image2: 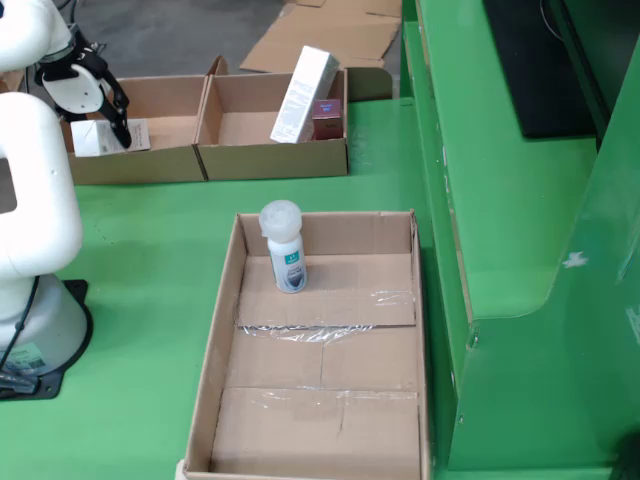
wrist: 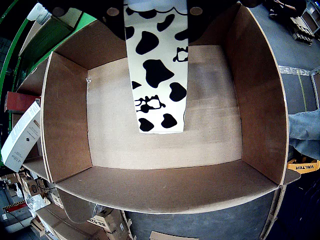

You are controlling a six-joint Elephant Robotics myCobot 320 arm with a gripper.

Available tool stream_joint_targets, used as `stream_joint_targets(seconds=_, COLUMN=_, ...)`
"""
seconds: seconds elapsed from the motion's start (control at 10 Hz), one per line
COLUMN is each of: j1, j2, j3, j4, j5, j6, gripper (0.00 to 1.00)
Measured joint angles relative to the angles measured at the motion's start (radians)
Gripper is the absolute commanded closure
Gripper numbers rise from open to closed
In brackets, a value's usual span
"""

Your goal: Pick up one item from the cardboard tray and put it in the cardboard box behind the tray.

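So the green desk (image2: 150, 270) carries the cardboard tray (image2: 225, 330), and far left there's the cardboard box (image2: 150, 165). The pincer (image2: 108, 125) hangs over it, clamped on a cow-print carton (wrist: 156, 70): light, stiff, smooth-sided, best pinched across its flat faces.

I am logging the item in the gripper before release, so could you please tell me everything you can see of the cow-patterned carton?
The cow-patterned carton is a flat-sided white box with black cow-hide blotches, cardboard by the look of it. In the wrist view it hangs lengthwise from the gripper, its top hidden by the jaws, its lower end over the bare floor of an open brown cardboard box. Whether it touches the floor cannot be told. In the fixed view it is a small white shape.
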Motion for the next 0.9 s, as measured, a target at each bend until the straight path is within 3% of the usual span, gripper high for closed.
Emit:
stream_joint_targets(seconds=0.7, j1=-0.003, j2=-0.005, j3=-0.005, j4=-0.014, j5=0.006, j6=0.002, gripper=0.00)
stream_joint_targets(seconds=0.9, j1=-0.003, j2=-0.005, j3=-0.005, j4=-0.014, j5=0.008, j6=0.002, gripper=0.00)
